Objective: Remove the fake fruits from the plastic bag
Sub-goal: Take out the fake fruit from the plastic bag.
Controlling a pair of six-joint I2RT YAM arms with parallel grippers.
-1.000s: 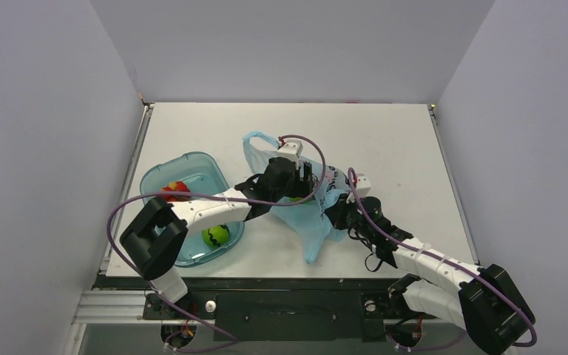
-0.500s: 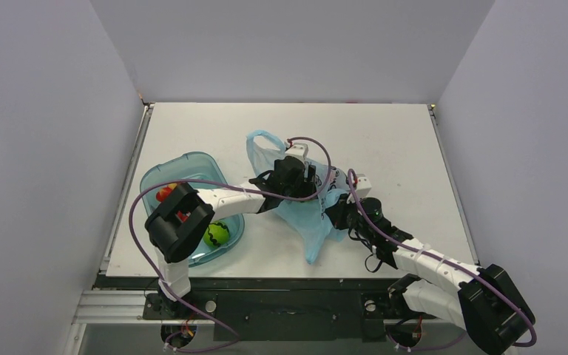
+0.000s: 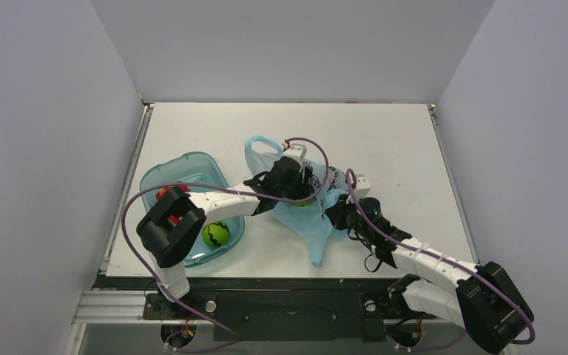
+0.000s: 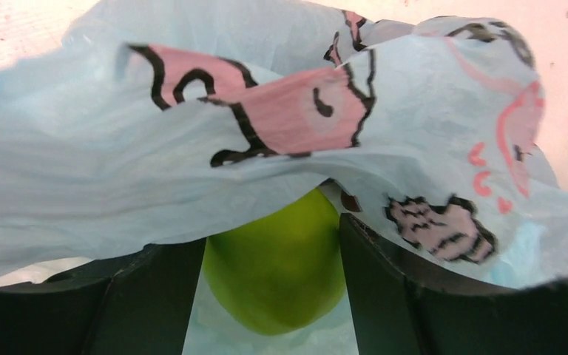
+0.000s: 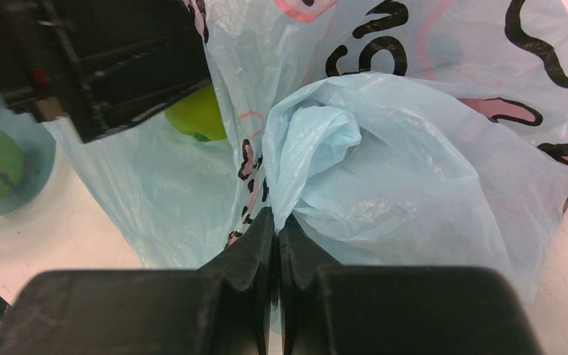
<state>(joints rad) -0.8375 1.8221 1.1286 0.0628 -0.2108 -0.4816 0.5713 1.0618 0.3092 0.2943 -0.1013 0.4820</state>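
Observation:
The light-blue plastic bag (image 3: 316,225) lies in the middle of the table. My left gripper (image 3: 302,194) reaches into its mouth and is closing on the plain green apple (image 4: 277,266), with a finger (image 4: 155,296) on each side and bag film draped over them. The apple also shows in the right wrist view (image 5: 196,115). My right gripper (image 5: 276,222) is shut on a bunched fold of the bag (image 5: 384,170) at its right side (image 3: 338,214). The green striped ball (image 3: 216,234) and the red berry cluster (image 3: 168,192) lie in the tray. The grapes and the plum are hidden.
The rigid teal tray (image 3: 192,159) stands at the left, near the table's left edge. The left arm's link crosses above it. One bag handle loop (image 3: 259,140) sticks out toward the back.
My left gripper has moved down inside the bag's mouth and its elbow has swung inward. The right gripper has kept its hold on the bag.

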